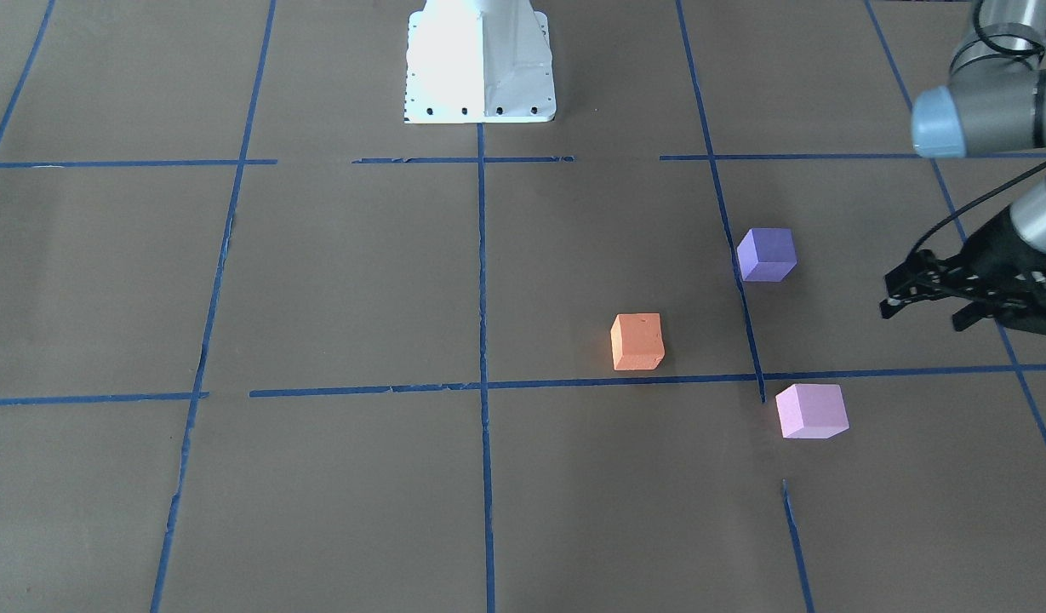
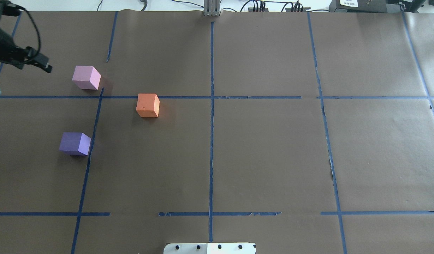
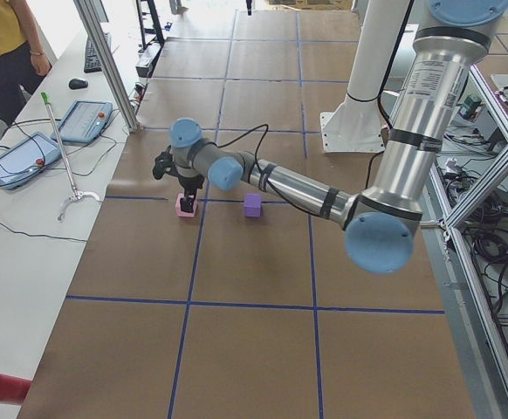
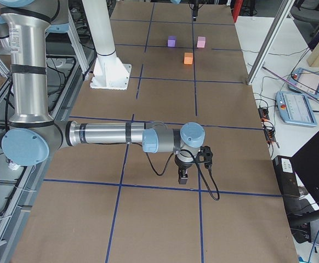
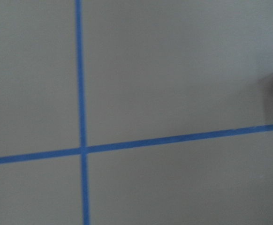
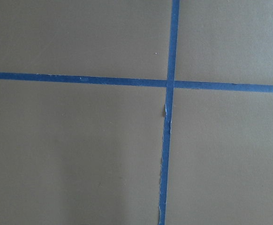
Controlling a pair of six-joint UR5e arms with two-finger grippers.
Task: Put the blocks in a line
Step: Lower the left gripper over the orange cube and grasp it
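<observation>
**Q:** Block positions, this frame?

**A:** All three are on the brown-papered table (image 2: 266,158), in the robot's left half. They are not in a line but form a triangle.
- The orange block (image 1: 637,341) is nearest the table's centre, just on the robot's side of a crosswise blue tape line (image 1: 574,383).
- The violet block (image 1: 767,254) is closer to the robot base (image 1: 478,64), just beside a lengthwise tape strip (image 1: 727,213), on its outer side.
- The pink block (image 1: 812,410) lies just beyond the crosswise line, farthest from the base.

None touch and all rest flat.

**Q:** Left arm's tool?

**A:** The left gripper (image 1: 925,313) is out past the violet and pink blocks, toward the table's left end, apart from both. Its jaws are spread with nothing between them. From the left-end camera it appears to hang over the pink block, but that may be line of sight, and I cannot judge its height above the paper. Its wrist camera catches a sliver of pink at the frame edge.

**Q:** Right arm's tool?

**A:** The right gripper (image 4: 183,176) points down over the paper at the table's other end, well apart from the blocks. It is seen from the side camera alone, so I cannot tell whether its jaws are parted or closed. Its wrist camera shows a tape crossing.
</observation>
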